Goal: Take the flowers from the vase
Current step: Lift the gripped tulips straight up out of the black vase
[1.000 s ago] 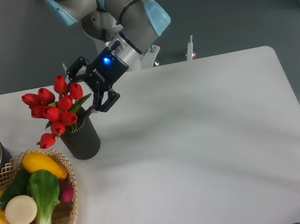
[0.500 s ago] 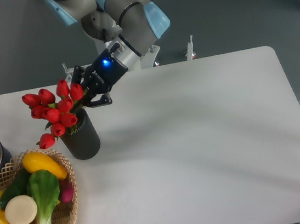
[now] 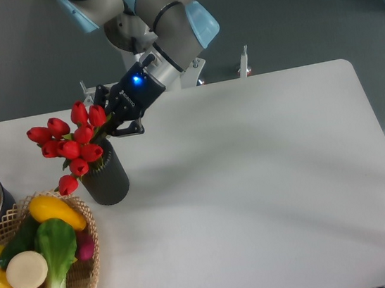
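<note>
Tulips in the vase, end effector at their right edge

The flowers [image 3: 72, 144] stand in the black vase [image 3: 105, 178] at the left of the surface [image 3: 268, 176], buds fanned left, one drooping low. They look light, soft and easily crushed; the bunched stems just above the vase mouth seem the safest hold, not the buds. The end effector [image 3: 112, 119] sits against the bunch's right side, fingers drawn close about the stems, apparently clenched on them. A basket [image 3: 88, 271] of vegetables lies lower left.

single high view, facing table [image 3: 254, 178]
</note>
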